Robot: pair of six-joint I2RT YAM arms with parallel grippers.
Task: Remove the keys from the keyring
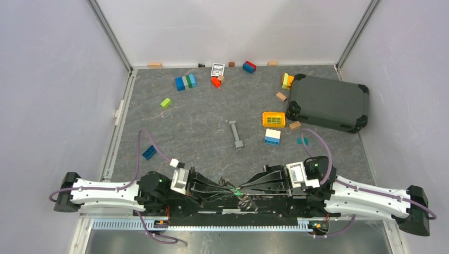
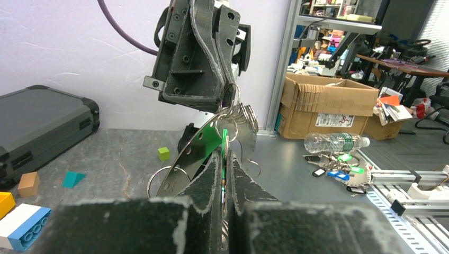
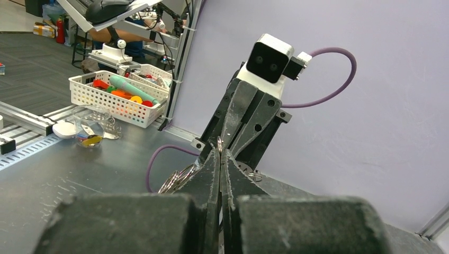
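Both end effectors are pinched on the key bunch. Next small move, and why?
Probably a slight twist of the left end effector to work the green-headed key along the keyring. It seems shut on that key, the right end effector is shut on the ring opposite, and the keys look threaded on.
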